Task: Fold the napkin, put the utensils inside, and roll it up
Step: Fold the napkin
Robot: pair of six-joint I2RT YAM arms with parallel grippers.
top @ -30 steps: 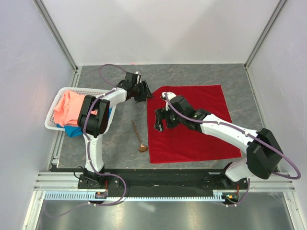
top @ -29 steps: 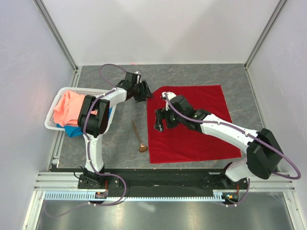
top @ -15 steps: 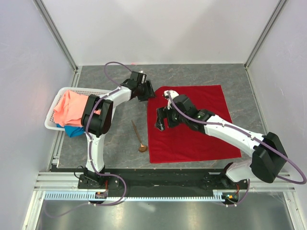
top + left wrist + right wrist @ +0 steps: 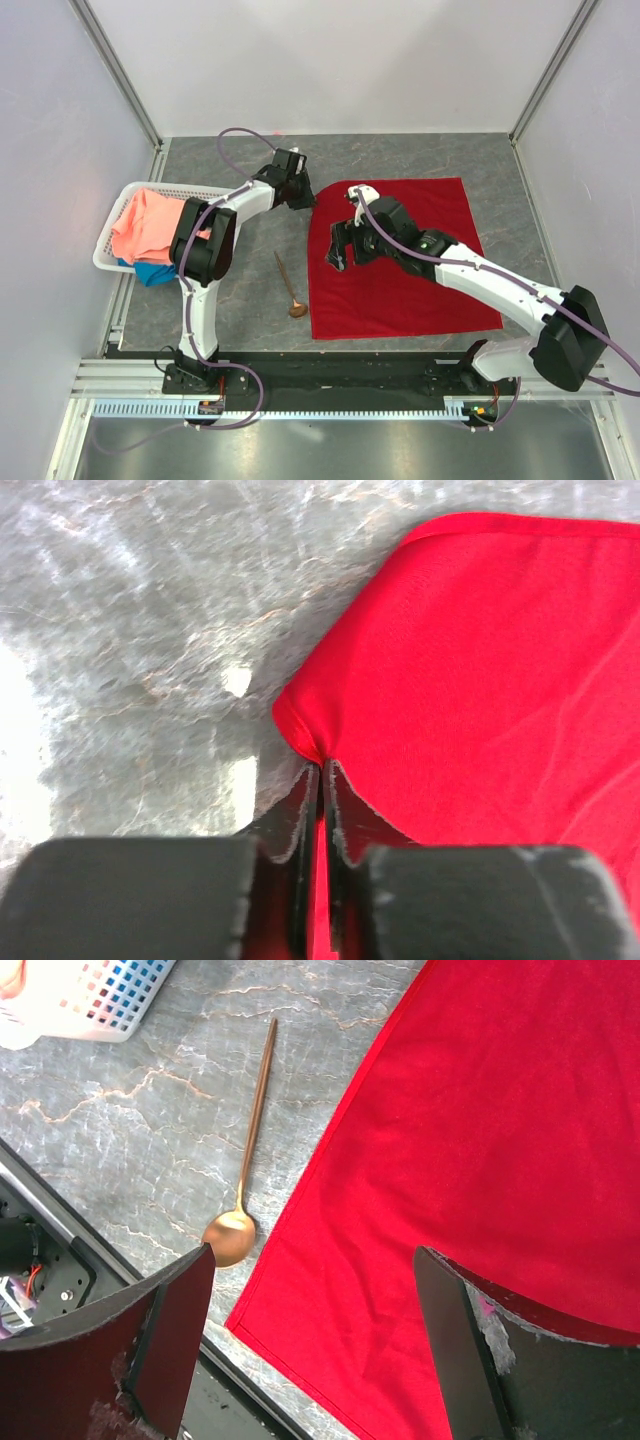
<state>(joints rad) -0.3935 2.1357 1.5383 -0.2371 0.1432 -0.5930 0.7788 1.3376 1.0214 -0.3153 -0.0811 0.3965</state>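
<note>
Red napkin (image 4: 390,300) lies spread over the right half of the grey worktop (image 4: 230,310), with the spoon (image 4: 288,285) just beside its left edge on bare stone. At the napkin's far left corner the left gripper (image 4: 320,775) has its jaws pinching the cloth. The right gripper (image 4: 312,1252) hovers above the napkin's left part, jaws spread and empty. Folding looks barely started. The next move, I'd judge, calls for lifting that pinched corner and carrying it across.
</note>
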